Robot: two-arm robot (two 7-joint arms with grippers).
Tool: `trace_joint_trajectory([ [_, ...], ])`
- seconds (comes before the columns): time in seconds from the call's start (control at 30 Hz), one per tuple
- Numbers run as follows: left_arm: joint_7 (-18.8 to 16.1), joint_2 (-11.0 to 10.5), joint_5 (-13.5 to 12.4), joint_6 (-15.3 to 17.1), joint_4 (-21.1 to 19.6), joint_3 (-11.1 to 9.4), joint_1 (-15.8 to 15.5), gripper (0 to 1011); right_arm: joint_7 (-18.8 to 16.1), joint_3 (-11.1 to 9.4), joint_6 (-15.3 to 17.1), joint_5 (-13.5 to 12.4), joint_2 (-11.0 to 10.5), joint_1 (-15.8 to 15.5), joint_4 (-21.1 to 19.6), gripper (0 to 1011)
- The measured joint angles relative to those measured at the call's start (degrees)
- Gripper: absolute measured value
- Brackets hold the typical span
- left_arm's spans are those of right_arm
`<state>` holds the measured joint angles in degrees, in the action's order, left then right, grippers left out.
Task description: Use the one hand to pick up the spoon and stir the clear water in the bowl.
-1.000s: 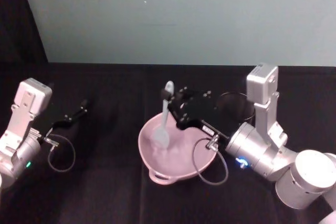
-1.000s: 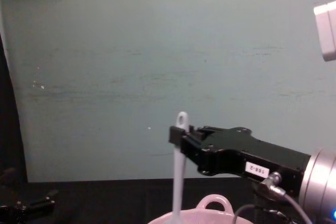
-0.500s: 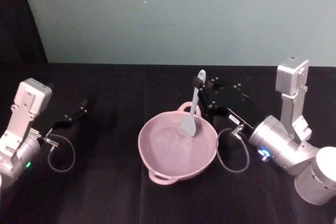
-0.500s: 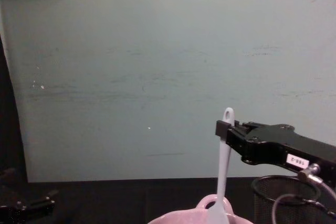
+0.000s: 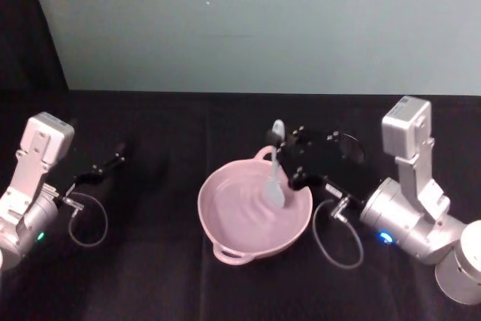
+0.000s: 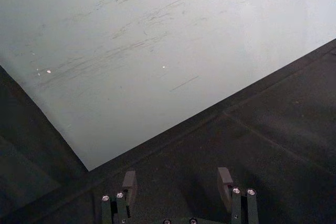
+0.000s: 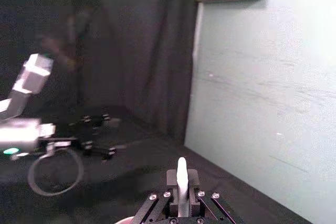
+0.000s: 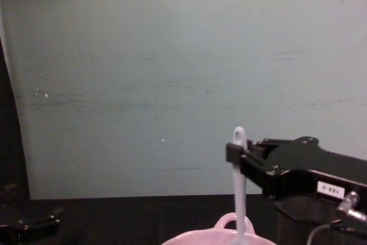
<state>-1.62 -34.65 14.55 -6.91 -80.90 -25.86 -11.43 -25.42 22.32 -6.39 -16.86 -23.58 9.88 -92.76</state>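
The spoon (image 5: 274, 173) is held almost upright by the right gripper (image 5: 285, 139), which is clenched on the handle just below the oval hole. Its long axis thus runs straight down from the gripper into the bowl (image 5: 204, 219). In the chest view the spoon (image 8: 239, 193) is seen dropping from the right gripper (image 8: 235, 153) into the bowl (image 8: 198, 238) in front of its far rim, close beside the loop handle. From the head view the scoop is placed in the far right part of the bowl, near the wall on the gripper's side. Contact with the water is judged likely but cannot be confirmed. Stirring is therefore judged to turn on the scoop being swept towards the robot's left and nearer, where the open water lies, with the axis kept steep. The left gripper (image 5: 116, 157) is parked above the tabletop (image 5: 150, 276) at the left, well apart from the bowl, its fingers (image 6: 128, 182) spread with nothing between them
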Motion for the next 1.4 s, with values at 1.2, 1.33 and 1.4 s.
trace_joint_trajectory([
  [1.2, 0.00, 0.00, 0.00, 0.00, 0.00, 0.00, 0.00, 1005, -1.12, -0.60, -2.09, -6.86, 5.61, 3.79, 9.35, 117],
  [1.33, 0.00, 0.00, 0.00, 0.00, 0.00, 0.00, 0.00, 1005, -0.51, -1.92, -2.19, -7.01, 4.64, 3.30, 8.88, 118],
  [1.4, 0.00, 0.00, 0.00, 0.00, 0.00, 0.00, 0.00, 1005, -0.39, -2.23, -2.19, -6.93, 4.21, 3.12, 8.46, 118],
])
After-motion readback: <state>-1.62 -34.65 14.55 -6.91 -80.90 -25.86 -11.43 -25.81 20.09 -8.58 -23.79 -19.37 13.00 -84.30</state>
